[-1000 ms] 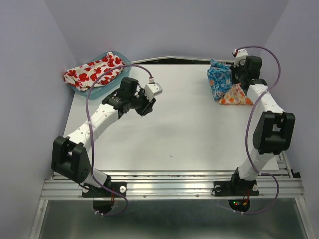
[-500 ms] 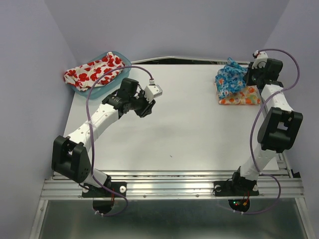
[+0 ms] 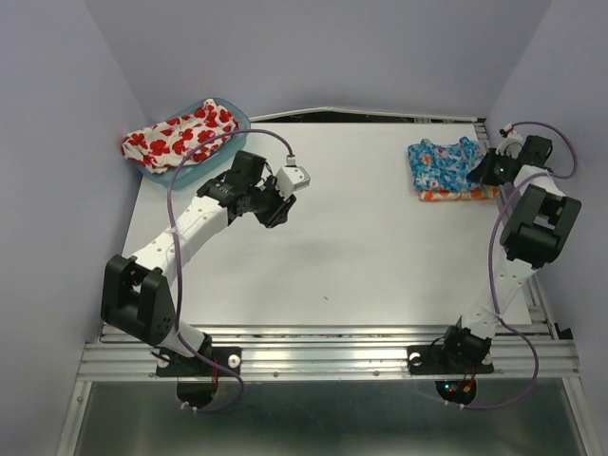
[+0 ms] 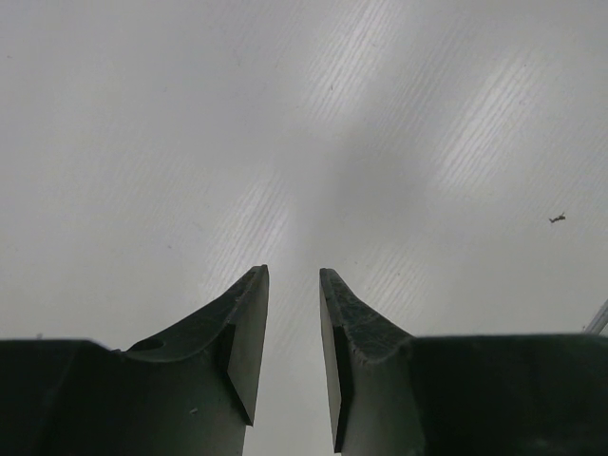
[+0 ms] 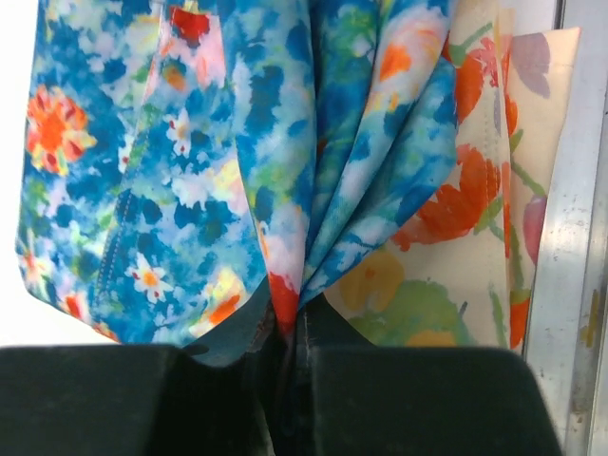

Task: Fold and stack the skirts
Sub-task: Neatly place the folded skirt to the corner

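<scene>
We have the right gripper (image 5: pixel 294 332) clamped on the edge of the blue skirt (image 3: pixel 442 163), which lies on the orange skirt (image 3: pixel 458 196) at the counter's (image 3: pixel 361 256) 2 o'clock. Retreating before release would drag it off. Our left gripper (image 4: pixel 293 285) hangs parted and empty; the poppy skirt (image 3: pixel 176 133) sits at 10 o'clock.

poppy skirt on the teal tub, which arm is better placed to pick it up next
Left, probably: the left gripper is empty, jaws apart, nearer the poppy skirt; the right gripper is shut on the blue skirt, far to the right.
</scene>
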